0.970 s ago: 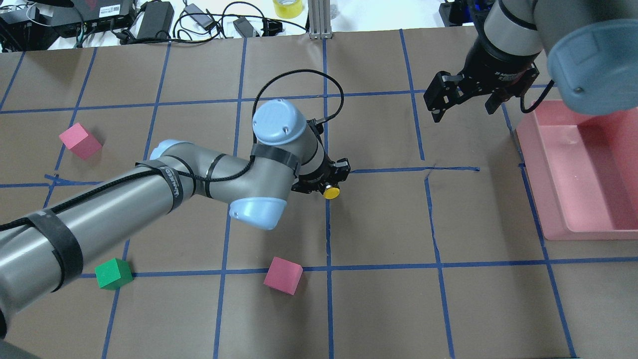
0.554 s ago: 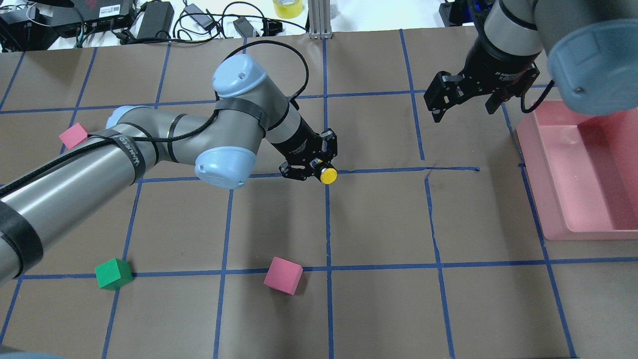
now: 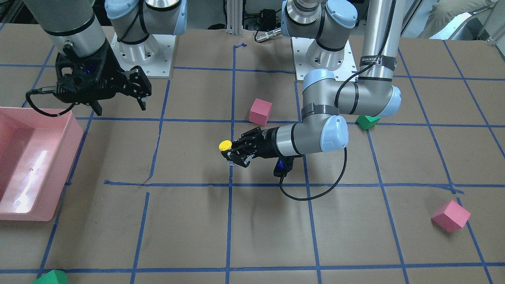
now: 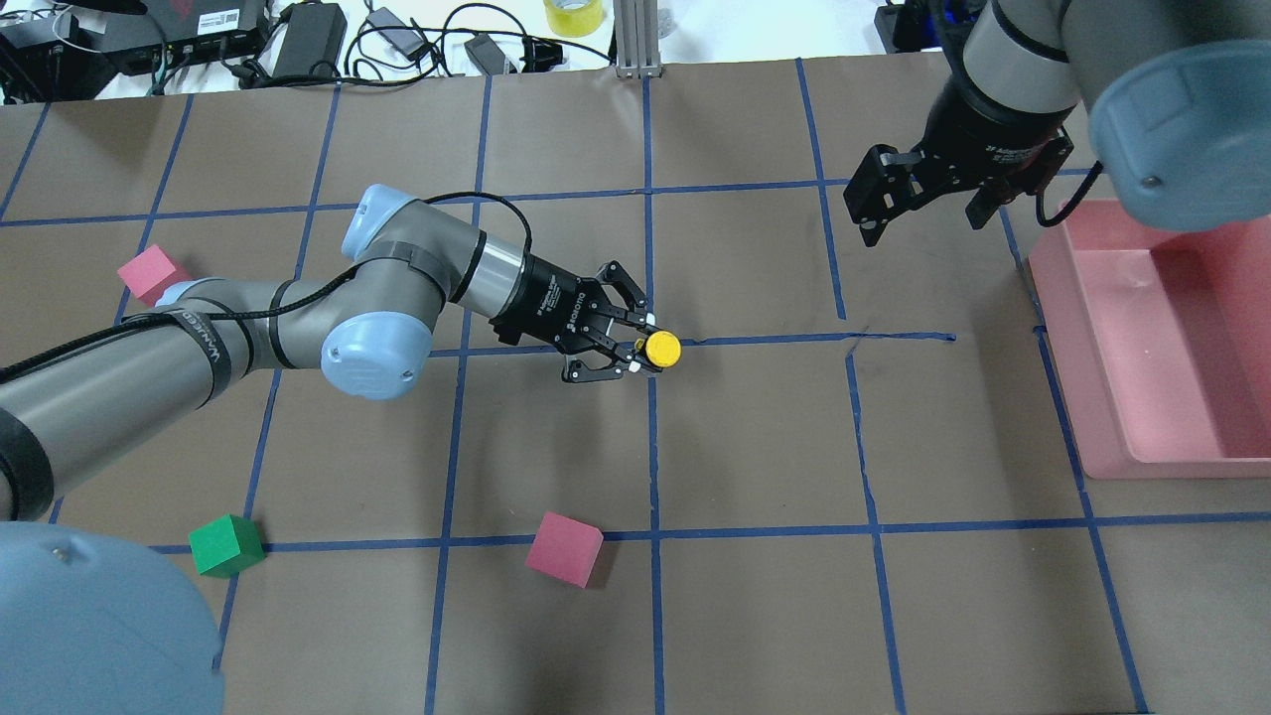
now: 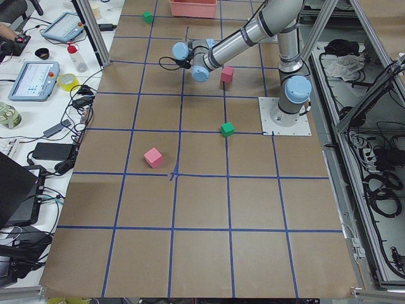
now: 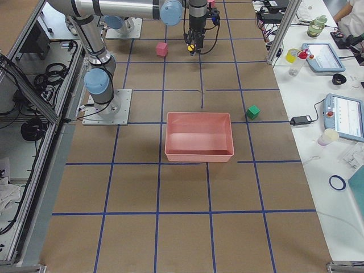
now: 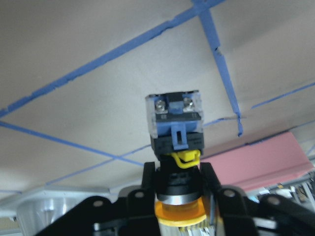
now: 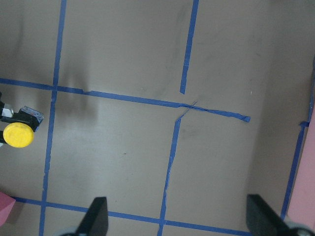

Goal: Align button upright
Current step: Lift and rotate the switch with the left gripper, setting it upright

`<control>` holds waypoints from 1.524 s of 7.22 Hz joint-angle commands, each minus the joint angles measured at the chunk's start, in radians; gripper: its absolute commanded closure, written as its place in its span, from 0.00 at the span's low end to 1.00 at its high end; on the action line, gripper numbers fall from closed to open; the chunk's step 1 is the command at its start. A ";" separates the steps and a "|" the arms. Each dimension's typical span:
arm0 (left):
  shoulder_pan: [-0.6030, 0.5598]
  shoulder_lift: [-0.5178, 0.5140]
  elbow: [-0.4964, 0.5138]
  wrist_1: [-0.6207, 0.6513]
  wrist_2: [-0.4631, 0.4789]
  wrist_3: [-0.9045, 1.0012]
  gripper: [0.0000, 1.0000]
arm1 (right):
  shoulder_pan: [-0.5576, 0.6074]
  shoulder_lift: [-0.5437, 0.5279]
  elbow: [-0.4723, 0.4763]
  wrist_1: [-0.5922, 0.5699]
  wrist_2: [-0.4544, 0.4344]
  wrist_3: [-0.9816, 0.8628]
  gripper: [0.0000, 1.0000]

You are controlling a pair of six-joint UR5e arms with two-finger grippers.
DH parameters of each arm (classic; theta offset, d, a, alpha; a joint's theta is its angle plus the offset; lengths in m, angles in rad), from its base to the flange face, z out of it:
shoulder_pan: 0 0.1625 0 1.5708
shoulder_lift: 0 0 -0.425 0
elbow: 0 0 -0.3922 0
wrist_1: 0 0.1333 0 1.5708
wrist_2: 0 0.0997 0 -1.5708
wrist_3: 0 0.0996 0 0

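My left gripper (image 4: 643, 345) is clamped on the button (image 4: 662, 348) over the central blue tape line (image 4: 654, 427), and its base is clear of the table (image 4: 755, 447), so an early release could drop it.

Bright, even light falls from above on my table (image 4: 755, 616), so my left arm (image 4: 149, 362) throws only faint, soft-edged shadows on the brown paper, and a white glare streak lies on the floor of the pink tray (image 3: 27, 185) in the front-facing view. My left wrist camera is soft: the button (image 7: 174, 123) is fairly sharp at its grey base, but its yellow cap, farther from the lens, blurs. Overhead, a blue joint cap (image 4: 99, 626) looms out of focus at the near left.
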 commanded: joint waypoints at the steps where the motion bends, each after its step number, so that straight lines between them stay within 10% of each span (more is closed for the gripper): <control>1: 0.009 -0.046 -0.024 0.003 -0.078 0.012 1.00 | 0.001 0.000 0.004 -0.001 0.004 -0.004 0.00; 5: 0.012 -0.107 -0.039 -0.008 -0.074 0.024 1.00 | -0.001 0.000 0.004 0.000 0.006 -0.007 0.00; 8: 0.012 -0.112 -0.035 -0.009 -0.060 -0.006 0.12 | 0.001 0.000 0.004 -0.001 0.006 -0.007 0.00; 11: 0.024 -0.066 0.008 -0.008 0.099 -0.034 0.00 | 0.001 0.000 0.004 -0.001 0.006 -0.007 0.00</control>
